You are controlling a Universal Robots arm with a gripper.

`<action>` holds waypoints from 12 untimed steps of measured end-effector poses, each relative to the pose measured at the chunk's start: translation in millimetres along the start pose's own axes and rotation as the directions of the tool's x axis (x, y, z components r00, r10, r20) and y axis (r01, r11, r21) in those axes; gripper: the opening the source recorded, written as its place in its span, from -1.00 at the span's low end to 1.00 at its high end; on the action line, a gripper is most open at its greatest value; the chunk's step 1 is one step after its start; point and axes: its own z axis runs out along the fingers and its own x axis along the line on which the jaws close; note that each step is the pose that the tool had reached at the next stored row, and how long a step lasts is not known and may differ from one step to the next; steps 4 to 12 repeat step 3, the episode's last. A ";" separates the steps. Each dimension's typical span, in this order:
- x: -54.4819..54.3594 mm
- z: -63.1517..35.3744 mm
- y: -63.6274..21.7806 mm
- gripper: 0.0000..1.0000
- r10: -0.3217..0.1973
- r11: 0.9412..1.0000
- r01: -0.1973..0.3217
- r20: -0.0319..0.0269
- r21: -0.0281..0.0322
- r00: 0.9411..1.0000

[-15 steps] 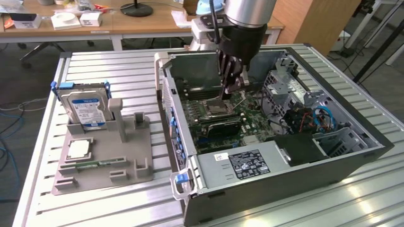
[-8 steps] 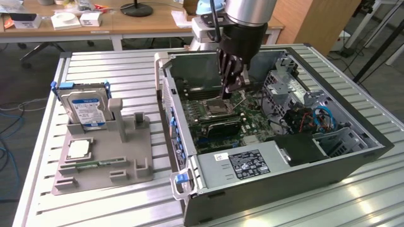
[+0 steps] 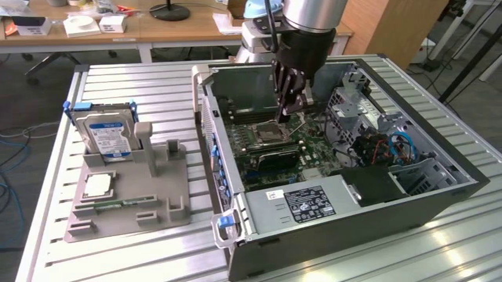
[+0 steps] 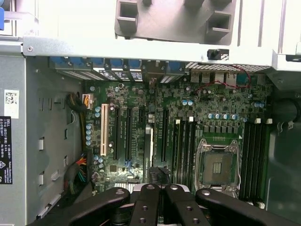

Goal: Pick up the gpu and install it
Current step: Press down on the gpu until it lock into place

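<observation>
My gripper [image 3: 290, 97] hangs inside the open computer case [image 3: 235, 235], over the motherboard [image 3: 274, 147]. Its fingers are shut on nothing; the gpu [image 3: 293, 110], a thin dark card, stands upright below them, on the board. In the wrist view the black fingers [image 4: 141, 207] sit together, and the gpu [image 4: 150, 148] shows edge-on as a narrow strip beyond them. It stands among the long black expansion slots [image 4: 128, 134], a little apart from the white slot [image 4: 102, 132].
A grey parts holder [image 3: 133, 194] on the table at the exterior view's left carries a blue-labelled hard drive [image 3: 110, 135], a processor chip [image 3: 98, 185] and a green memory stick [image 3: 126, 204]. Inside the case are the CPU socket [image 4: 218, 165], power supply [image 3: 306, 202] and drive cage with cables [image 3: 392, 147].
</observation>
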 end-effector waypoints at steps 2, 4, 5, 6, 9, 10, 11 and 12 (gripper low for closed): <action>0.0 0.0 0.0 -0.80 0.000 1.000 0.000 0.000 0.000 1.000; 0.0 0.0 0.0 -0.80 0.000 1.000 0.000 0.000 0.000 1.000; 0.0 0.0 0.0 -0.80 0.000 1.000 0.000 0.000 0.000 1.000; 0.0 0.0 0.0 -0.80 0.000 1.000 0.000 0.000 0.000 1.000; 0.0 0.0 0.0 -0.80 0.000 1.000 0.000 0.000 0.000 1.000; 0.0 0.0 0.0 -0.80 0.000 1.000 0.000 0.000 0.000 1.000; 0.0 0.0 0.0 -0.80 0.000 1.000 0.000 0.000 0.000 1.000; 0.0 0.0 0.0 -0.80 0.000 1.000 0.000 0.000 0.000 1.000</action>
